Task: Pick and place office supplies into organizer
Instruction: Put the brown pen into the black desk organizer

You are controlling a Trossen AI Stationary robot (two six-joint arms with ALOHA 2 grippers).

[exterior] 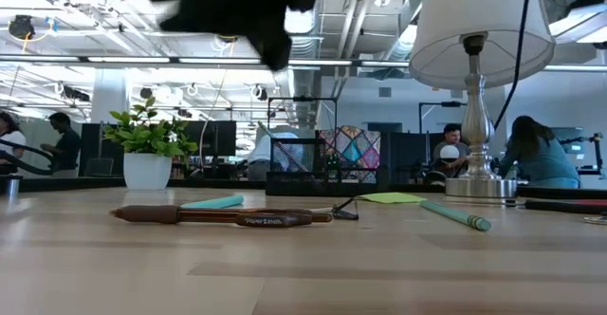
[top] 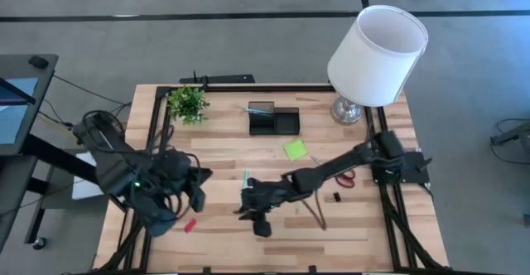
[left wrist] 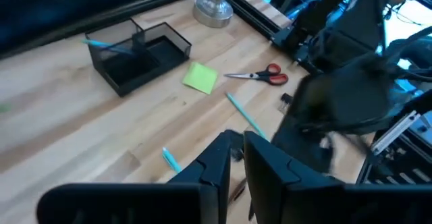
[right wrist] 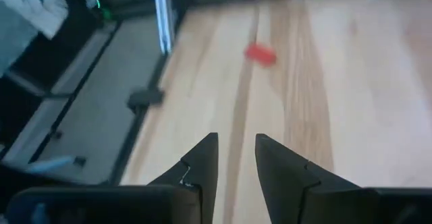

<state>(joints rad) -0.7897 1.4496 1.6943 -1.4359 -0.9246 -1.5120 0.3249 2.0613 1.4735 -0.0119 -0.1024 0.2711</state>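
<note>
The black organizer (top: 273, 119) stands at the far middle of the table, with a teal pen (left wrist: 108, 45) in its taller compartment. On the wood lie a lime sticky pad (top: 295, 149), red-handled scissors (top: 344, 178), a teal pen (top: 245, 178), a brown pencil (top: 317, 213), a black clip (top: 337, 197) and a red eraser (top: 190, 224). My left gripper (left wrist: 237, 158) hangs raised over the table's left side (top: 199, 192), its fingers a narrow gap apart with nothing between them. My right gripper (right wrist: 236, 160) is open and empty near the front middle (top: 247, 205), pointing toward the eraser (right wrist: 260, 53).
A potted plant (top: 188, 103) stands at the far left and a white-shaded lamp (top: 377, 55) at the far right. A black frame (top: 156, 126) runs along the table's sides. Bare wood lies between the eraser and my right gripper.
</note>
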